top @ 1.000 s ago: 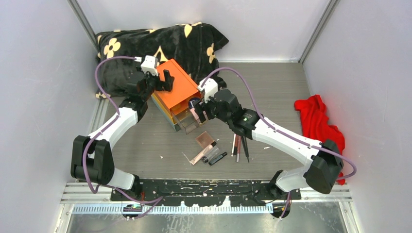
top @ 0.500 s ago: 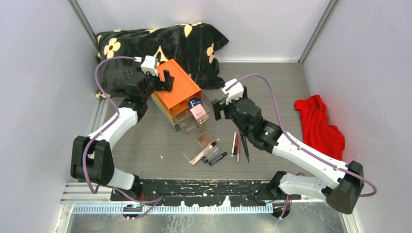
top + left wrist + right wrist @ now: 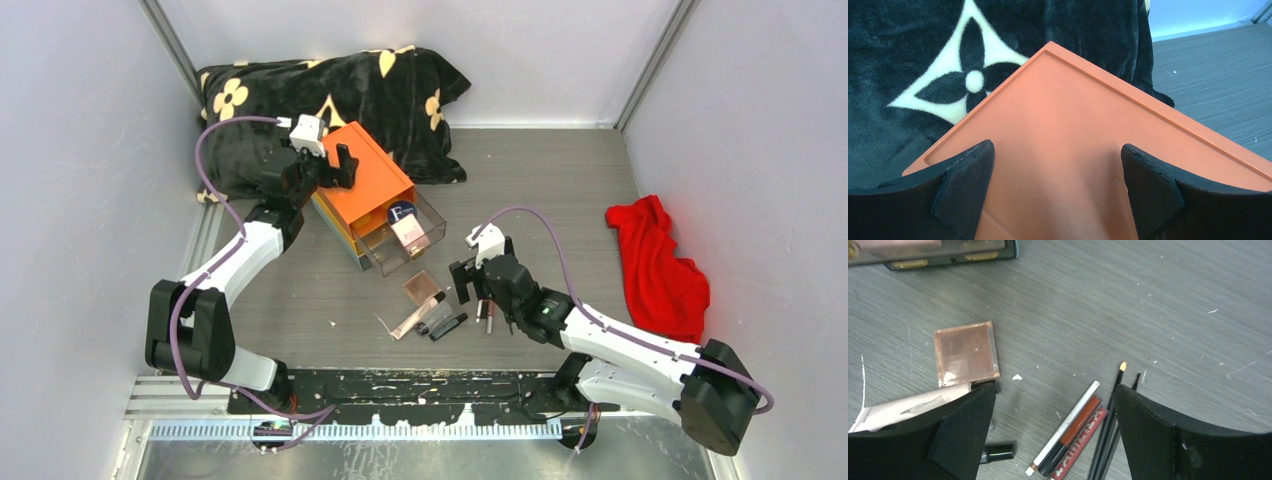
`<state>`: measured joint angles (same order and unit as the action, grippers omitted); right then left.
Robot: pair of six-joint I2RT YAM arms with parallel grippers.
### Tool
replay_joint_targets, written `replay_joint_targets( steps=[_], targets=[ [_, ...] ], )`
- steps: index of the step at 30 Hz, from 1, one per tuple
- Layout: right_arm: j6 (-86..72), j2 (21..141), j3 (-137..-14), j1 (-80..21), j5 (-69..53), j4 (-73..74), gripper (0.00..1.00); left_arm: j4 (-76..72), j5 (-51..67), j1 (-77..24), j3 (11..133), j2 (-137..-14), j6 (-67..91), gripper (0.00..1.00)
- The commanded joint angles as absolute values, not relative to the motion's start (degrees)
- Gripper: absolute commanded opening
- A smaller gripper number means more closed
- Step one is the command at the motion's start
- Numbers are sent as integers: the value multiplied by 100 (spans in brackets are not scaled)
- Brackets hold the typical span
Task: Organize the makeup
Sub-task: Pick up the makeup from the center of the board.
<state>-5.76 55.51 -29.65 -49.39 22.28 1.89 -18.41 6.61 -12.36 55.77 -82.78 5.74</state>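
The orange box (image 3: 372,180) has its clear drawer (image 3: 428,243) pulled open, with a round dark compact (image 3: 402,212) and a pink square compact (image 3: 408,232) inside. On the table lie another pink square compact (image 3: 423,290) (image 3: 966,352), a pinkish tube (image 3: 410,321) (image 3: 913,407), a black tube (image 3: 448,326) (image 3: 998,452) and thin pencils (image 3: 489,308) (image 3: 1068,425). My right gripper (image 3: 474,290) (image 3: 1055,435) is open and empty, just above the pencils. My left gripper (image 3: 325,168) (image 3: 1058,185) is open, its fingers spread over the orange box top (image 3: 1073,125).
A black blanket with cream flowers (image 3: 330,95) (image 3: 923,60) lies behind the box. A red cloth (image 3: 655,260) lies at the right. Thin black brushes (image 3: 1110,425) lie beside the pencils. White walls close in the table on three sides.
My right gripper has drawn back from the open drawer toward the near side and now hangs over the pencils. The pink compact stays in the drawer. The left arm has not moved.
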Motion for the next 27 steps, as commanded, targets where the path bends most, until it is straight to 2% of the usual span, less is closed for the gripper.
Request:
replay_joint_targets(
  steps=[1, 19, 27],
  targets=[
    [-1030, 5632, -2666, -4952, 1942, -813, 95, 54, 502, -1156, 5113, -8576, 1005, 97],
    [-1318, 7491, -2394, -5872, 2065, -2955, 98, 9, 497, -1160, 5074, -8730, 931, 97],
    [-1141, 8151, -2629, -5986, 2017, -3241, 100, 35, 481, -1160, 5058, -8733, 898, 97]
  ],
)
